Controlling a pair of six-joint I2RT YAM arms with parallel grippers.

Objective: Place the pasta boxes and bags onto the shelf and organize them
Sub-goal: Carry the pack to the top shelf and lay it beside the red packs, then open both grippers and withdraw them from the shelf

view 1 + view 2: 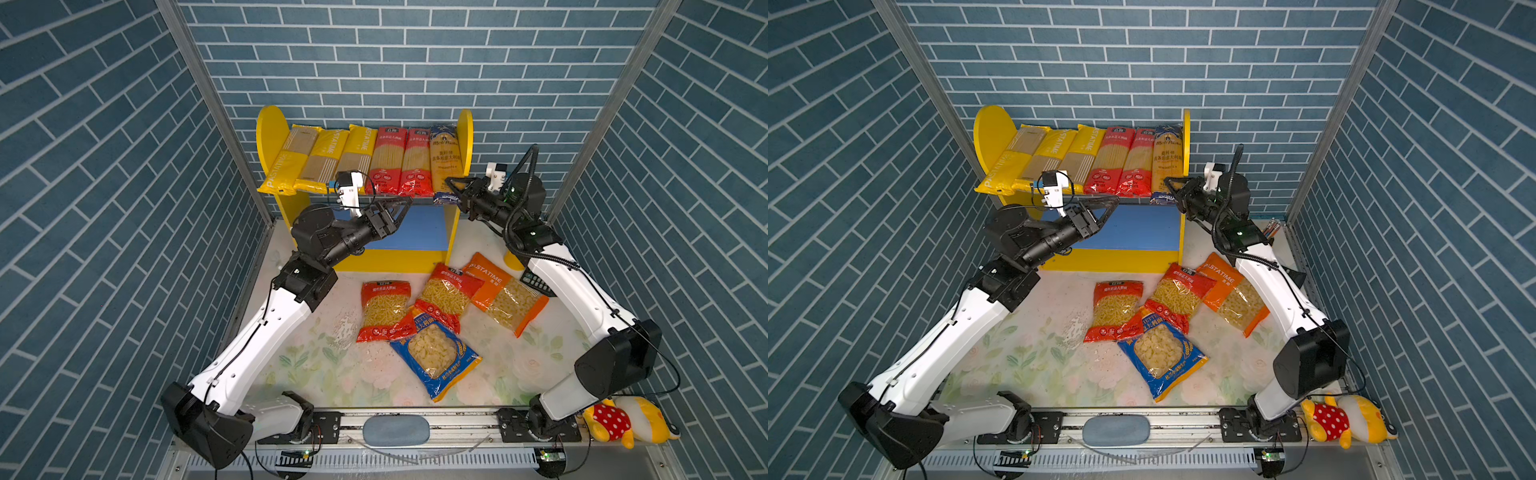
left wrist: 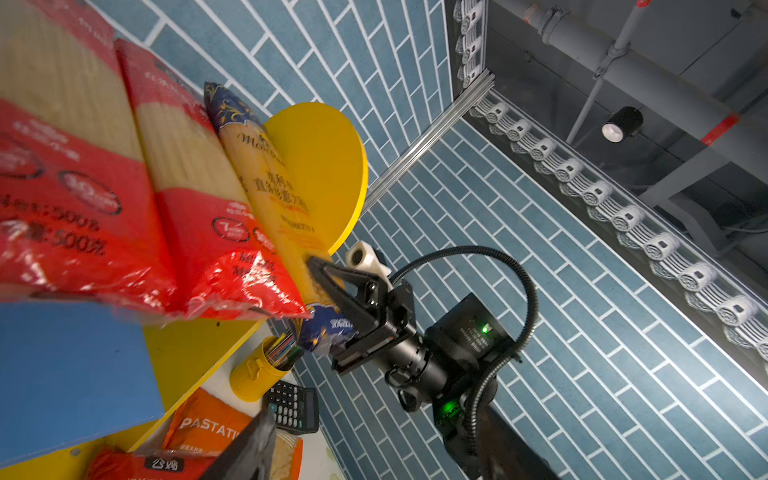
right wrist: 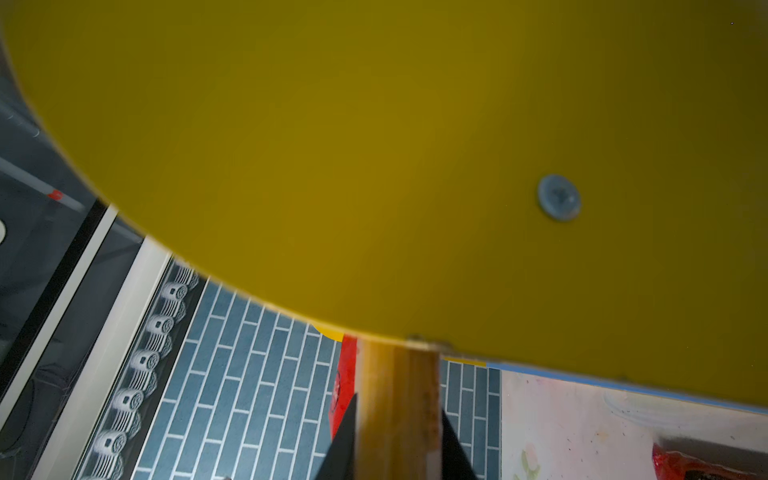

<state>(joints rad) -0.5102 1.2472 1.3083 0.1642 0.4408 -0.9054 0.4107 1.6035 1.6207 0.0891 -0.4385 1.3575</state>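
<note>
1. White-and-black jointed left arm [image 1: 257, 332]: rises from the near rail, bends at the elbow, and its dark forearm reaches forward and toward the middle.
2. Black parallel-jaw left gripper [image 1: 404, 208]: lies roughly level, its jaws spread apart with nothing between them.
3. White-and-black jointed right arm [image 1: 582, 295]: rises from the near rail, and its wrist turns inward toward the middle.
4. Black parallel-jaw right gripper [image 1: 453, 193]: its jaws are closed on the near end of the long golden spaghetti pack [image 1: 444, 162], one finger on each side in the right wrist view.
</note>
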